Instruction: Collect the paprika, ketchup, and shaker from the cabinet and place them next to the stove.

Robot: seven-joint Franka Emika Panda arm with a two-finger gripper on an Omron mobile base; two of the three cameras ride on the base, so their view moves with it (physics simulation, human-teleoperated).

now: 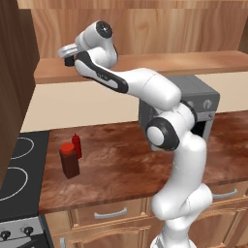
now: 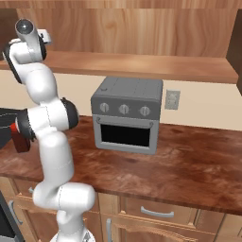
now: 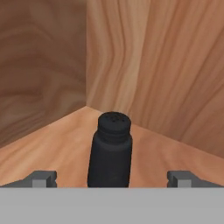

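Hand view puts our pincer [image 3: 112, 179] spread wide around the shaker [image 3: 110, 151], upright in the cabinet [image 3: 52, 144] corner. If we close off-centre, we judge it could tip

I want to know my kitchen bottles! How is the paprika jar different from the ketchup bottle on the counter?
The paprika is a dark brown, squarish jar with a red cap, while the ketchup is red all over. The paprika is wider and bulkier; the ketchup is slim with a pointed nozzle. In the left base view the paprika stands nearer the camera, with the ketchup just behind it. Both stand upright on the wooden counter beside the stove.
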